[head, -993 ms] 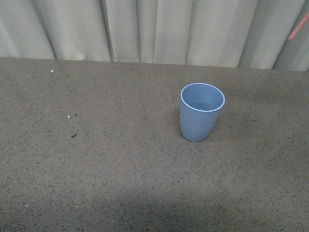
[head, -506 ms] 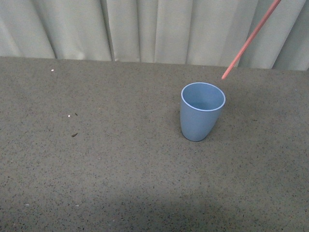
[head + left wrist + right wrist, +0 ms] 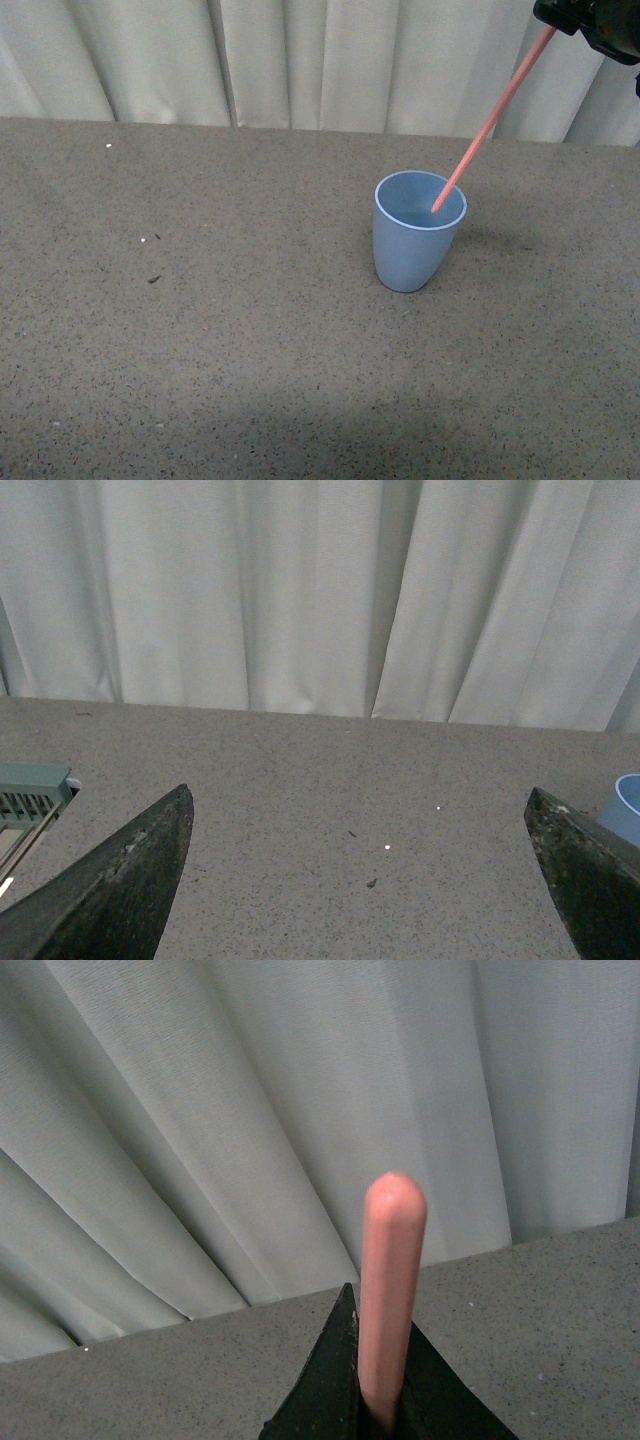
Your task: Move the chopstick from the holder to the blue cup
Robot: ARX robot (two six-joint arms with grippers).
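Coral-red chopstick (image 3: 487, 122) slanted down from upper right, lower tip inside the mouth of the blue cup (image 3: 417, 232), seen against the far inner wall just below the rim (whether touching the wall or the bottom, cannot tell). Upper end pinched in the right gripper (image 3: 558, 18), dark and only partly in view at the top right corner of the front view. In the right wrist view, the stick (image 3: 391, 1290) seen along its length, rounded tip at the top, clamped between two black fingers (image 3: 335, 1375) closed tight on either side of it. Cup upright on the speckled grey table (image 3: 200, 350), right of centre, well apart from a few small specks at the left. Pale pleated curtain (image 3: 300, 60) along the far edge of the table. Left gripper (image 3: 360, 880) spread wide with nothing between its dark fingers (image 3: 120, 880), hanging above bare tabletop; cup rim (image 3: 625, 805) just visible at one edge of that view, a pale green slotted thing (image 3: 30, 790) at the other.
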